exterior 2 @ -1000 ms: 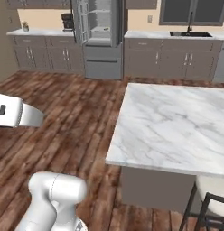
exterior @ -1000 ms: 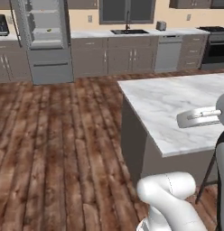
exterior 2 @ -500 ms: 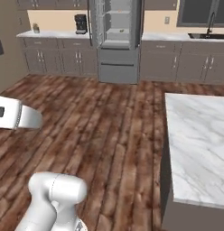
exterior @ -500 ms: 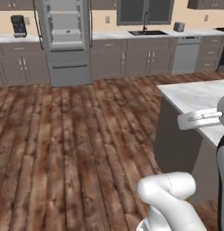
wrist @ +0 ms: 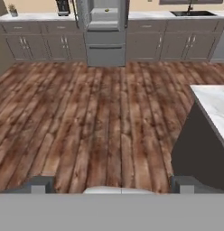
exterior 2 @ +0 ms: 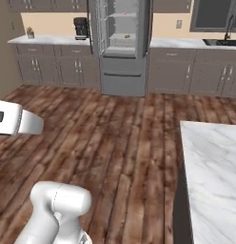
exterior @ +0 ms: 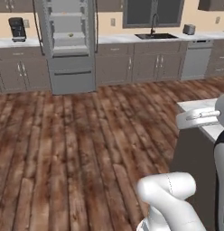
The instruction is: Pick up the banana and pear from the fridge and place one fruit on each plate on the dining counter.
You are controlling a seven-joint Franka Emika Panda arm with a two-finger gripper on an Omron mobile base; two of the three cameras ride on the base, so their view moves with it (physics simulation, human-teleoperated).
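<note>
Left base view, fridge: the grey steel fridge [exterior: 68, 45] stands open at the far wall across the wooden floor [exterior: 77, 144], white shelves showing.
Left base view, fruit: a small yellowish speck on a middle shelf, possibly the pear [exterior: 71, 34]; too small to be sure.
Left base view, dining bench: a corner of the marble-topped dining bench [exterior: 213, 131] shows at the right edge, near the arm.
Right base view, fridge: open doors, shelves lit; a small orange-yellow speck sits on a shelf, too small to name.
Right base view, dining bench: marble top [exterior 2: 215, 176] at the lower right, well apart from the fridge.
Right base view, wall bench: a coffee machine [exterior 2: 81, 27] stands on the wall bench [exterior 2: 53, 40] left of the fridge.
Hand view, pincer: the pincer [wrist: 111, 185] points across the floor toward the fridge; its two dark fingertips [wrist: 39, 185] stand wide apart with nothing between them.
Hand view, fruit against pincer: a tiny green speck, likely the pear, lies on a fridge shelf far ahead of the pincer, well apart from it, roughly in line with its middle.
Hand view, dining bench: its marble edge lies to the right of the pincer.
</note>
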